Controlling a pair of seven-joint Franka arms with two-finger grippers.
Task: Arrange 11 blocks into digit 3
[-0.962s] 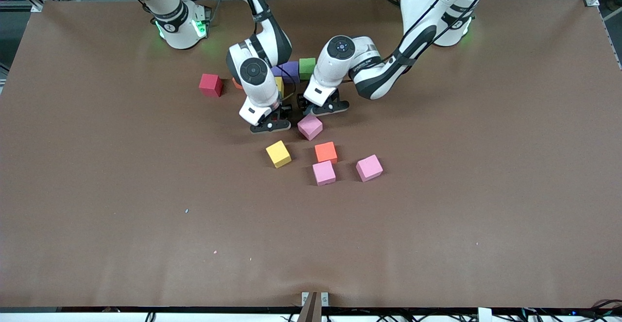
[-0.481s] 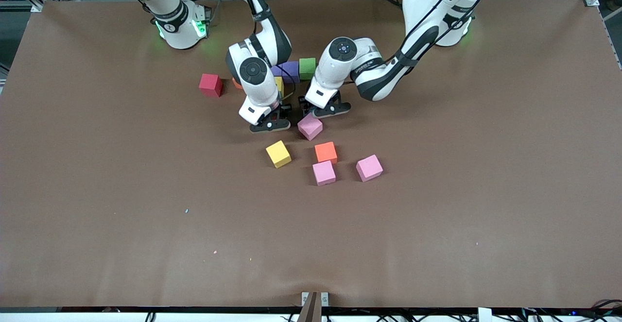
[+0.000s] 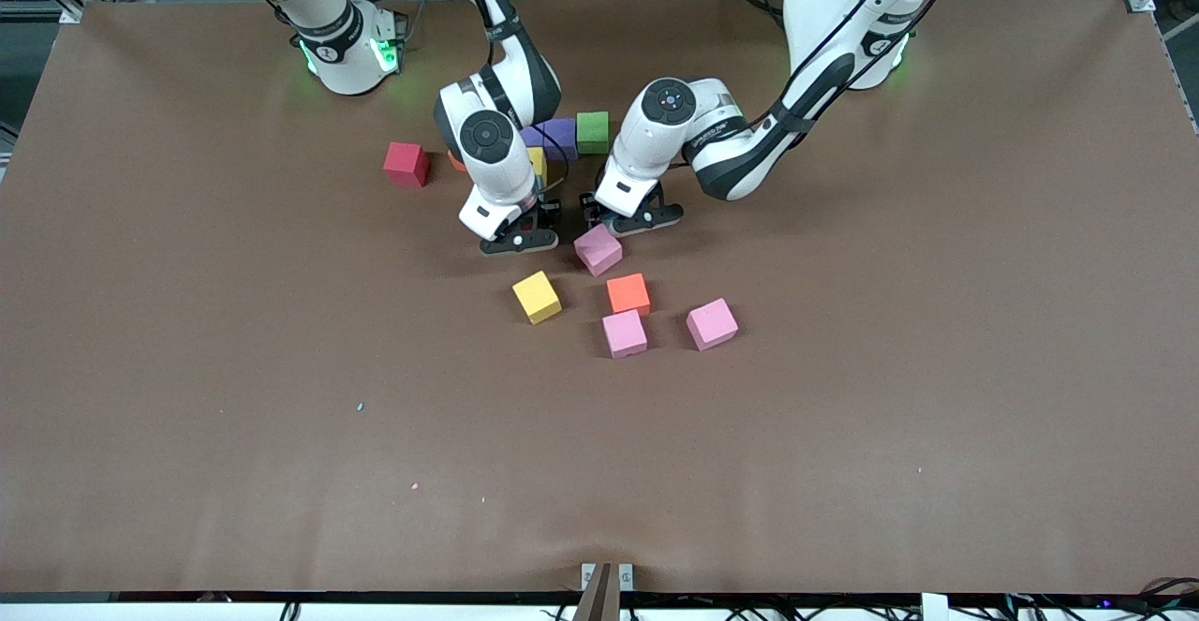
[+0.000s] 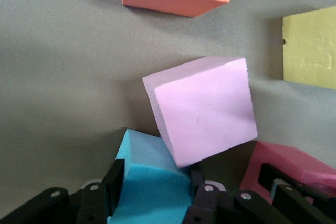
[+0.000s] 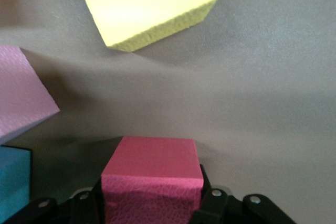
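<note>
From the front camera, the brown table carries the blocks in two loose groups around the two grippers, which are both down at table level mid-table. The right gripper sits toward the right arm's end of that middle cluster, with the left gripper beside it toward the left arm's end. Just nearer the camera than the left gripper lies a tilted light pink block; nearer still come a yellow block, an orange block, a second pink block and a third pink block (the orange and the second pink touch; the other two are apart). Closer to the robots' bases stand a red block, a purple block and a green block touching it, plus slivers of yellow and orange half hidden by the right arm. In the left wrist view, the left gripper's fingers are clamped on a blue block, whose upper corner touches the light pink block; the orange block and a yellow one show farther off, and a deep pink block sits beside. In the right wrist view, that deep pink block sits between the right gripper's fingers, which flank it closely; whether they press it I cannot tell.
</note>
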